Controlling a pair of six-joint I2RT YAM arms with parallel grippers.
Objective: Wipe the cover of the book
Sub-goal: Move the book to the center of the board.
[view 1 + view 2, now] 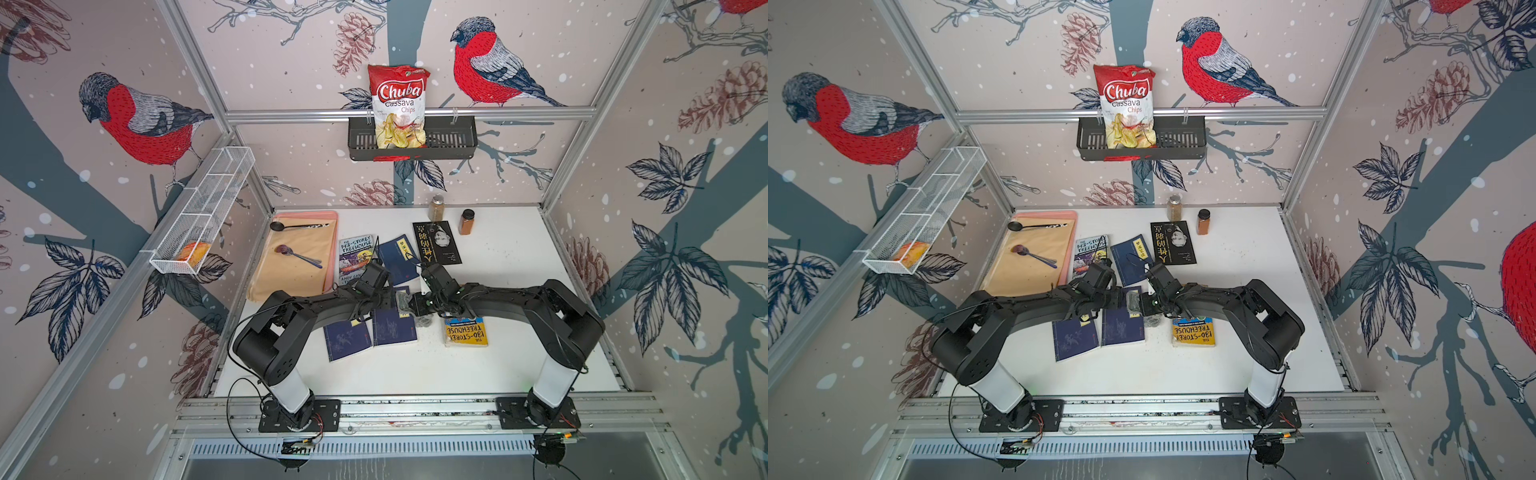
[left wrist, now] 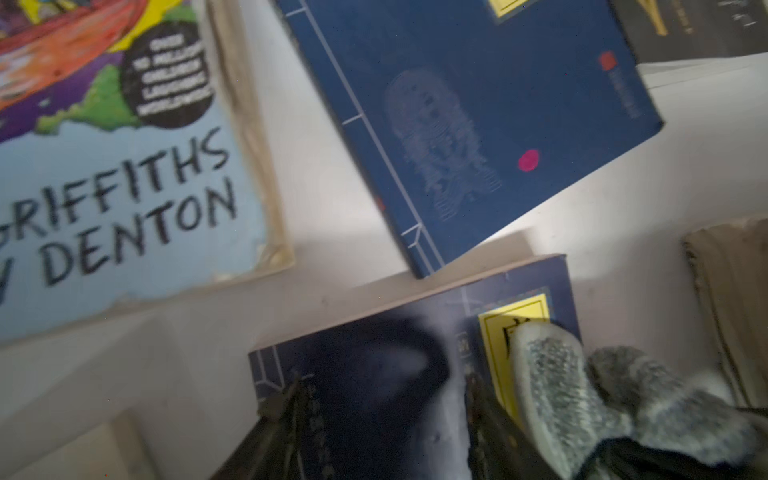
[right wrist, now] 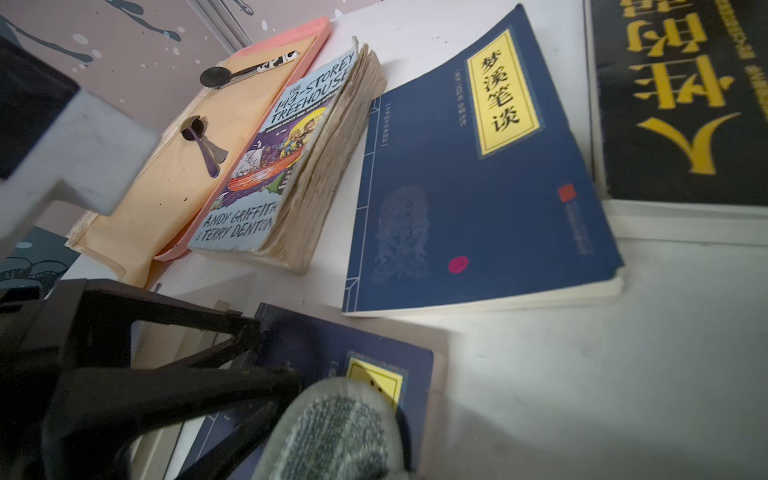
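Cloth point(image 3: 336, 428) closest: grey knit, bunched in the right jaws, which are pinched tight on it. Its free end lies on the yellow label at a far corner of the book point(image 1: 395, 332). That's a blue paperback, low-centre on the tabletop point(image 1: 519, 332), its far half hidden under both arms. Left jaws moderately spread, holding nothing. Their tips look planted on the same cover just beside the cloth, as if pinning it, but contact isn't certain.

Handling, my read:
- **Book:** thin, light, with a bendy and fairly slick cover. It would likely skate on the smooth tabletop under a wipe. Not fragile, though corners could curl.
- **Hold:** don't pinch it. Press flat on the cover, on the side away from the label, clear of the wiped patch.
- **Cloth:** soft, drapes.

Counts:
- **Books:** six, as far as I can tell.
  - Three blue: the book, near blue book point(image 1: 347, 340) just beside it, far blue book point(image 1: 399, 257).
  - Two Treehouse titles: pale Treehouse point(image 1: 353, 257), yellow Treehouse point(image 1: 465, 330).
  - One black book point(image 1: 438, 245).
- **Spoons:** three, black spoon point(image 1: 291, 226), purple spoon point(image 1: 297, 254) and a greyish one nested with it, all on the tray point(image 1: 332, 216).
- **Jars:** two, pale jar point(image 1: 436, 208) and orange jar point(image 1: 466, 221).
- **Chips** point(image 1: 399, 104): one bag, in the basket point(image 1: 457, 141).
- **Rack** point(image 1: 208, 208): one, on the side wall, something orange inside.
- **Cloth:** one.
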